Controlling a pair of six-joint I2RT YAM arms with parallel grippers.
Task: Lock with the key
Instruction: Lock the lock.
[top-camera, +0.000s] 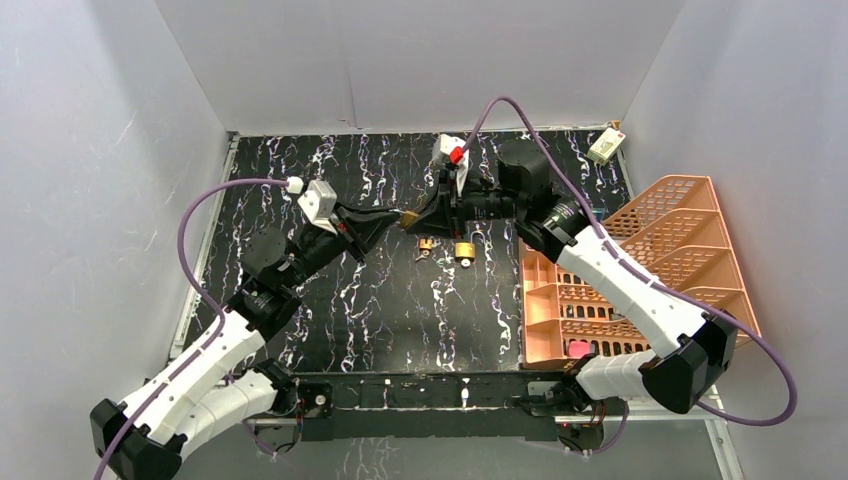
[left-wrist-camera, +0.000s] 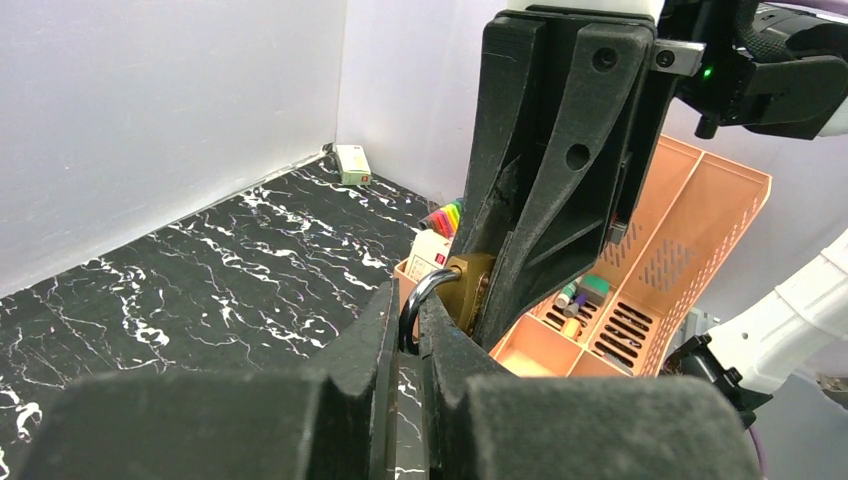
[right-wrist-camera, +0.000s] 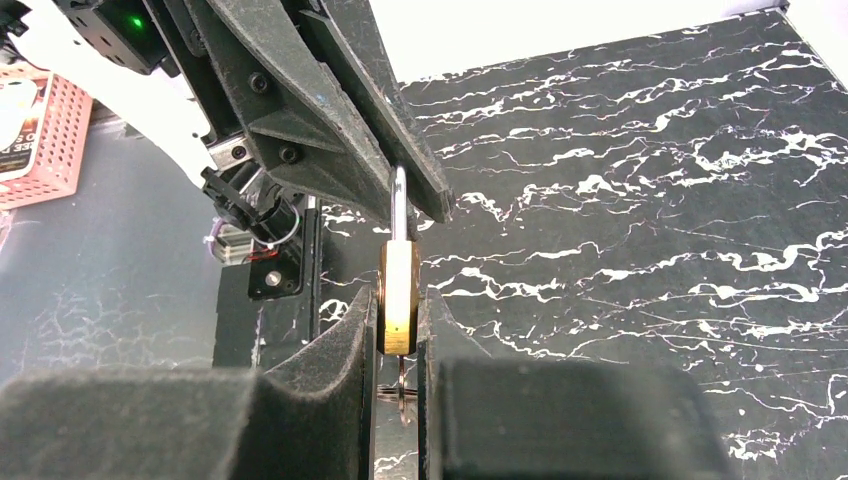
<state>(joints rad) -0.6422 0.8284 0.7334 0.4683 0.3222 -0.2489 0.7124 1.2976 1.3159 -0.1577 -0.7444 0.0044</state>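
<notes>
Top view, hold: a small brass padlock (top-camera: 408, 219) is held off the black marbled table (top-camera: 330, 330), near the middle of the table, between the left gripper (top-camera: 388, 222) and the right gripper (top-camera: 430, 214), which meet tip to tip.
Top view, loose pieces: a brass-coloured piece with a ring (top-camera: 427, 245) and a rounder brass piece (top-camera: 464, 250) are seen just nearward of the grippers. Which of them is the key is too small to tell.
Top view, surroundings: an orange plastic compartment tray (top-camera: 700, 182) is set along the right edge.
Left wrist view, left fingers: they are clenched on the steel shackle (left-wrist-camera: 410, 300). The brass body sits just beyond, pinched by the right fingers.
Right wrist view, right fingers: they are clenched on the brass body, and the shackle runs up into the left fingers.
Right wrist view, ring: a thin wire ring (right-wrist-camera: 400, 388) shows under the body. Whether it hangs from an inserted key cannot be told.
Risk, slip: the thin round shackle is gripped only at the tips, so it could be twisted out if the arms are pushed off-axis.
Risk, jam: the shackle could bind if the body is tilted while pressed.
Risk, key: both grippers are occupied, so a release is needed to turn a key, and the padlock could be dropped then.
</notes>
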